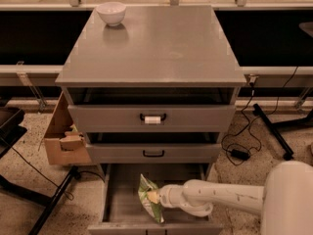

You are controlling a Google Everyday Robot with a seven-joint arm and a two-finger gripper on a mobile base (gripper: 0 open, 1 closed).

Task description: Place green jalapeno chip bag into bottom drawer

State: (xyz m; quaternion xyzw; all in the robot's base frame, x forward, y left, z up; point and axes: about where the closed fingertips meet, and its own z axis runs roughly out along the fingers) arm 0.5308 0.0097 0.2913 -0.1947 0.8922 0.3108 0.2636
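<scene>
The green jalapeno chip bag [148, 199] is a crumpled green-and-white bag held upright inside the open bottom drawer [124, 207] of the grey cabinet. My gripper [157, 197] reaches in from the right on a white arm [225, 199] and is shut on the bag's right edge. The bag's lower tip is near the drawer's front lip. I cannot tell whether it touches the drawer floor.
A white bowl [111, 12] stands at the back left of the cabinet top [156, 43]. The two upper drawers with black handles [152, 118] are slightly ajar. A cardboard box [63, 136] sits left of the cabinet. Cables [244, 141] and a stand leg lie on the floor to the right.
</scene>
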